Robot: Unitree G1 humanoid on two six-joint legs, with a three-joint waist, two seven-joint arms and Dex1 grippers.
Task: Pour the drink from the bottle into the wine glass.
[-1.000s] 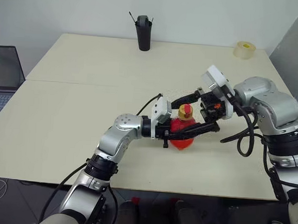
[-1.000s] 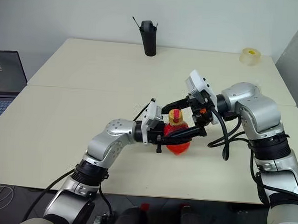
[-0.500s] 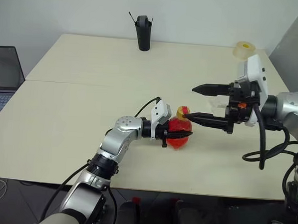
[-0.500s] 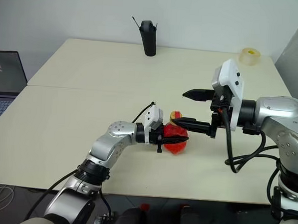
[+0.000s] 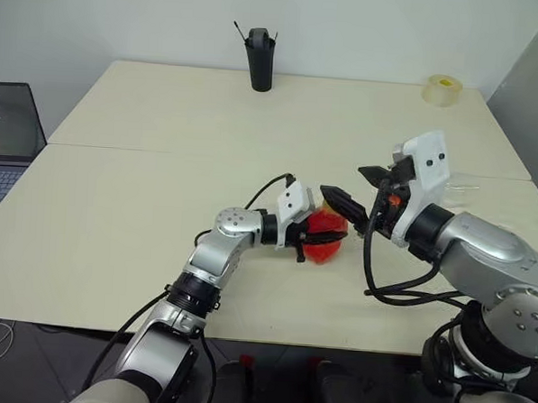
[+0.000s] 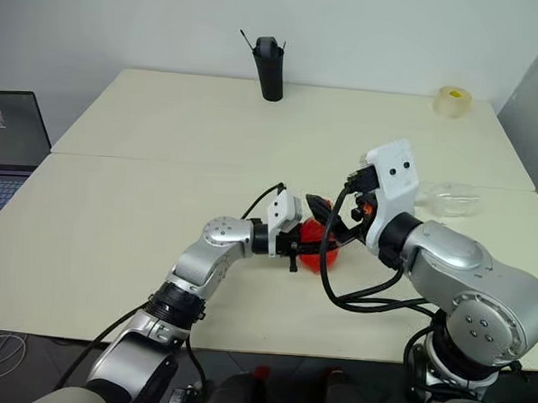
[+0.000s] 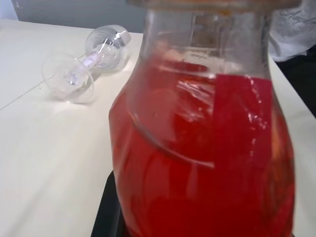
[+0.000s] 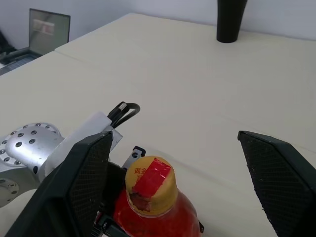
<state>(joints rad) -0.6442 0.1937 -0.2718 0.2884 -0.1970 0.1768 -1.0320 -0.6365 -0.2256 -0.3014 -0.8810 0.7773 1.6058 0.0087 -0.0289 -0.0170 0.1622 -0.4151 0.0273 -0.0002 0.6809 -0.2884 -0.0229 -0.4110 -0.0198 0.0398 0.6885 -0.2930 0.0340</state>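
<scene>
Bottle [image 5: 324,239] stands upright on a cream table [image 5: 143,195] by a white wall [image 5: 125,18]

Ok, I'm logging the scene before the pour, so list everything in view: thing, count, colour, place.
bottle: one, clear with yellow cap, upright at table centre.
drink: red-orange, inside the bottle.
wine glass: one, clear, lying on its side, right part of table.
pen holder: one, black, far edge of table.
tape roll: one, pale yellow, far right corner.
laptop: one, dark, off the table's left side.
table: one, cream.
left gripper: shut on the bottle's body.
right gripper: open, beside the bottle's cap.
</scene>
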